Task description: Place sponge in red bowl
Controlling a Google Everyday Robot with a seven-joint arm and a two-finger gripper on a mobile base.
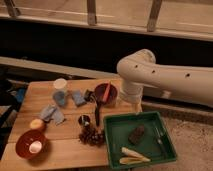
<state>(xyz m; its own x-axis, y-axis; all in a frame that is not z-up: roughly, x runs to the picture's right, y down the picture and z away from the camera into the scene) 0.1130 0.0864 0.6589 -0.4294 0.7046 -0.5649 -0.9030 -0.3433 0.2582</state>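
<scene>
Yellow pieces (131,156): lie nearest, at the front of the green tray (119,131).
Sponge (136,133): probably the dark block in the middle of the tray, though its identity is uncertain.
Gripper (135,108): at the arm's tip, over the tray's back rim; whether it is spread or holding anything cannot be told.
Sponge to gripper: just in front of it and lower, not touching.
Red bowl (31,144): far left of the table, well apart, with a white object (35,147) inside.
Risk: dropping into the darker bowl (107,93) near the arm by mistake.
Risk: a carry across the table could clip the pine cone (91,136).
</scene>
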